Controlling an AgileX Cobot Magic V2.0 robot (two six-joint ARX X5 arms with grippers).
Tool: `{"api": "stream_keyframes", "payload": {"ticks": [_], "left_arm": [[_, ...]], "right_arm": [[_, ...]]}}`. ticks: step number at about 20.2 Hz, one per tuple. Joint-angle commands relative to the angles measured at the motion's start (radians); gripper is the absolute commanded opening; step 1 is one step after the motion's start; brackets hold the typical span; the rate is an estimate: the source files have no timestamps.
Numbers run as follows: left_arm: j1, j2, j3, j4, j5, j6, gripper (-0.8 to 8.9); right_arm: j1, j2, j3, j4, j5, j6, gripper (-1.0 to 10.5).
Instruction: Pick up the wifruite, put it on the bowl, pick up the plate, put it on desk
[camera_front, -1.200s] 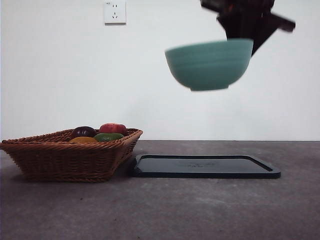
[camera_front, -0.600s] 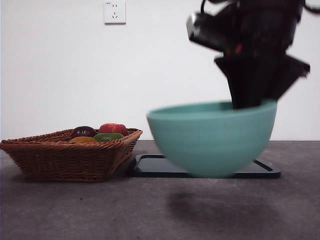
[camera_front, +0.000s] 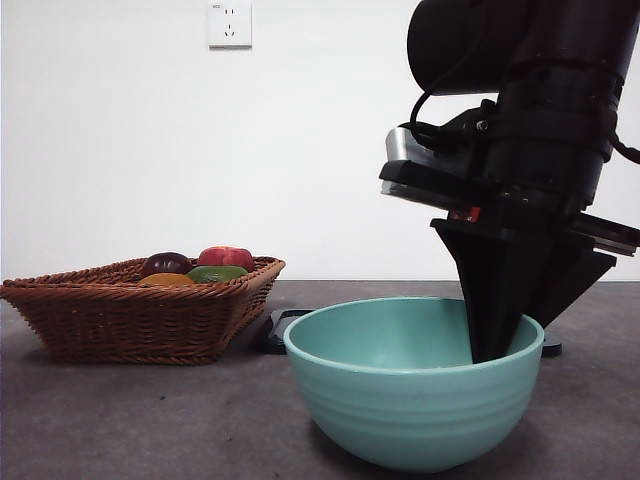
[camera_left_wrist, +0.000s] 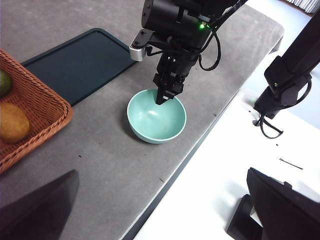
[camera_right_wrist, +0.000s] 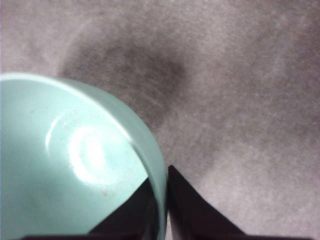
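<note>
The mint-green bowl stands upright and appears to rest on the dark grey desk, empty inside. My right gripper comes down from above and is shut on the bowl's rim, one jaw inside and one outside, as the right wrist view shows. The bowl and right gripper also show in the left wrist view. The orange-brown wifruite lies in the wicker basket; it also shows in the front view. The dark flat plate lies beside the basket. My left gripper is open, high and away.
The basket at the left also holds a red fruit, a dark purple fruit and a green one. The plate is mostly hidden behind the bowl. The desk's edge runs close to the bowl.
The right gripper has brought the bowl down from high in the air to the desk, nearer the front camera. Basket and plate have not moved.
</note>
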Motion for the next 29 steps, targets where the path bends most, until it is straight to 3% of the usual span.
{"api": "stream_keyframes", "payload": {"ticks": [1,6,9,13,16,21,24,29], "left_arm": [[-0.006,0.003,0.01,0.014,0.004,-0.003,6.57],[-0.006,0.003,0.01,0.015,0.004,-0.003,6.57],[-0.006,0.003,0.01,0.015,0.004,-0.003,6.57],[-0.005,0.003,0.01,0.014,0.004,-0.003,6.57],[-0.005,0.003,0.01,0.013,0.004,-0.002,6.57],[-0.005,0.003,0.01,0.014,0.004,-0.003,6.57],[-0.005,0.003,0.01,0.014,0.004,-0.003,6.57],[-0.005,0.003,0.01,0.014,0.004,-0.003,6.57]], "right_arm": [[0.009,0.021,0.006,0.008,0.002,0.019,0.1],[0.009,0.021,0.006,0.01,0.014,0.029,0.1],[0.009,0.02,0.006,0.013,0.07,0.029,0.4],[0.009,-0.004,0.016,-0.014,0.084,0.021,4.7],[0.009,-0.063,0.042,-0.085,0.087,-0.02,5.2],[0.011,-0.316,0.055,-0.233,0.104,-0.031,5.3],[0.012,-0.527,0.055,-0.318,0.109,-0.02,6.0],[0.012,-0.89,0.055,-0.46,0.097,-0.025,6.0]]}}
